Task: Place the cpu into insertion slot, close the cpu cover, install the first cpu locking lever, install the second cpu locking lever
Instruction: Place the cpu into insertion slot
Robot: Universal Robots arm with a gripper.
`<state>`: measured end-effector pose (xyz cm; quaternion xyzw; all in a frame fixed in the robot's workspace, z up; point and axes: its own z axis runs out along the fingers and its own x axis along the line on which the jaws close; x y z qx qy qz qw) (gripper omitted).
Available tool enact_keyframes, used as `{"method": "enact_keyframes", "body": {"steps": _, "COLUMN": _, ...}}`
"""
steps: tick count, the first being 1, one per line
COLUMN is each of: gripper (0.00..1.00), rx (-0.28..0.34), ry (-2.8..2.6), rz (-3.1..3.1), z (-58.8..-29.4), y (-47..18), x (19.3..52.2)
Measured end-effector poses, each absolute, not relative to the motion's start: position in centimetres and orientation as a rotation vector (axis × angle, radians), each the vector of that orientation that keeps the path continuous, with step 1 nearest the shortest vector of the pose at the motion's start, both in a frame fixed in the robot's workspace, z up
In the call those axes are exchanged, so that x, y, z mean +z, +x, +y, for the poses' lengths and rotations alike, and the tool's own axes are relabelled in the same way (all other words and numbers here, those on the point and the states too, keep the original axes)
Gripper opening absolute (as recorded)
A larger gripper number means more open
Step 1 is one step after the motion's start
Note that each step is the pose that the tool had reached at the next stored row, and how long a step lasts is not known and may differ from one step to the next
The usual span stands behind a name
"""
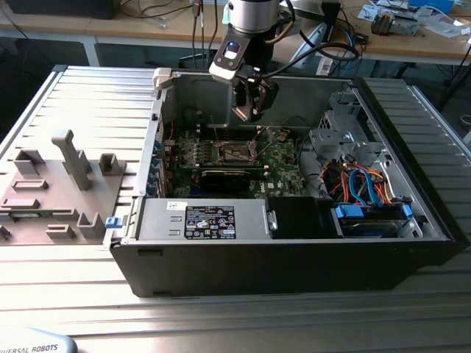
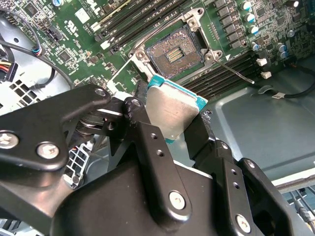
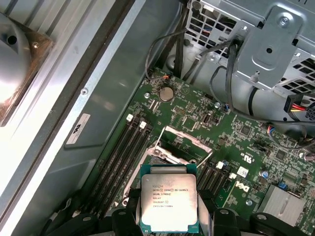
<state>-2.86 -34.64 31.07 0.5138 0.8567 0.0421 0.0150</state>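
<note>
While my pincer (image 3: 170, 220) grips cpu (image 2: 172, 110) by edges over insertion slot (image 2: 176, 51), nothing seated yet (slot bare). cpu cover (image 3: 189, 137) up, locking lever (image 2: 235, 70) loose: all four steps left, I judge.

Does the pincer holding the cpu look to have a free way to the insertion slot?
Likely yes: the insertion slot lies bare with nothing over it, and the pincer holds the cpu above it.

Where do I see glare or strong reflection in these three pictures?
In the second wrist view the cpu shines pale on top between the fingers; in the first wrist view it is evenly lit, without glare; in the exterior view the ribbed metal table reflects brightly.
</note>
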Motion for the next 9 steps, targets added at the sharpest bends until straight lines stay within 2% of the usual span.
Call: {"method": "enact_keyframes", "body": {"steps": 9, "gripper": 0.54, "rx": 0.131, "ry": 1.610, "rz": 2.659, "z": -34.64, "y": -2.86, "x": 31.00}}
